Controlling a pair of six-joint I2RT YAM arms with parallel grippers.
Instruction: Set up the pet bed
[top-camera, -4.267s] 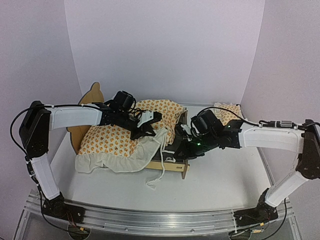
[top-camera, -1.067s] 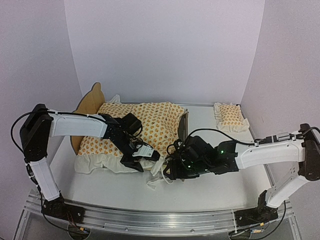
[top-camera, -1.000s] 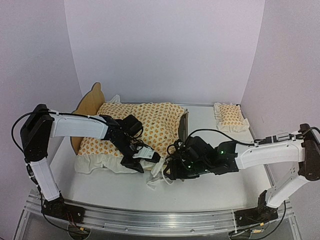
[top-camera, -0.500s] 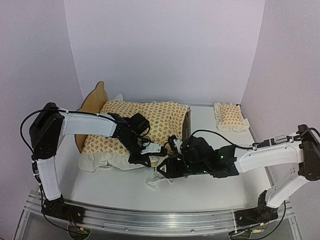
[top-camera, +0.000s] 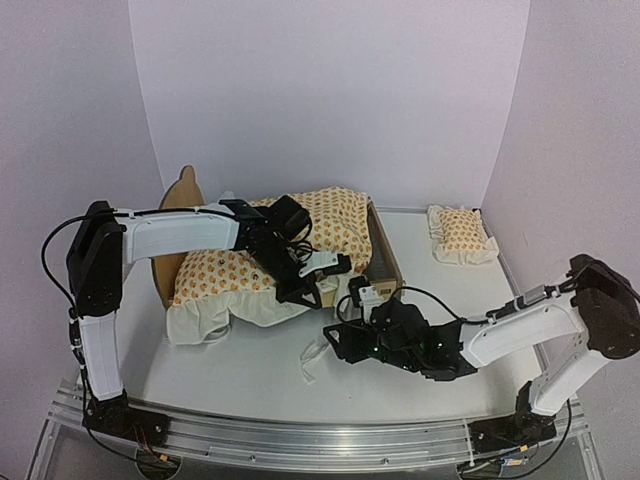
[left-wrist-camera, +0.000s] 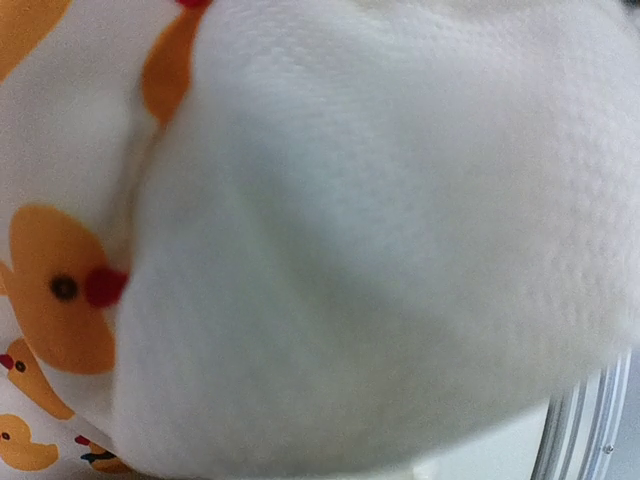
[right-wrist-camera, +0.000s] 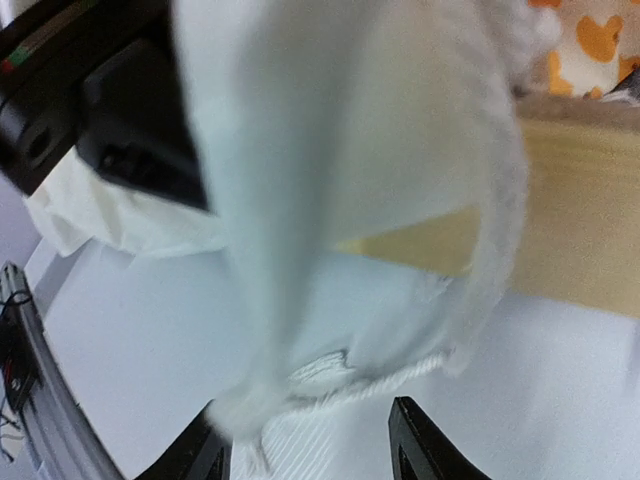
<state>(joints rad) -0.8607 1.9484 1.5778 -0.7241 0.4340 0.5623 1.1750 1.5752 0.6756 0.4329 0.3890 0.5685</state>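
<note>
The left arm (top-camera: 185, 232) stretches level toward 3 o'clock, with the left hand (top-camera: 325, 275) angled down at the wrist and its jaws impossible to make out. The right arm (top-camera: 515, 328) reaches low toward 9 o'clock, and the right hand (top-camera: 338, 340) has its fingers (right-wrist-camera: 410, 445) standing apart.

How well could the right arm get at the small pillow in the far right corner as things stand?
Probably yes: the pillow lies alone on bare table, with nothing between it and the right gripper, whose jaws stand open.
</note>
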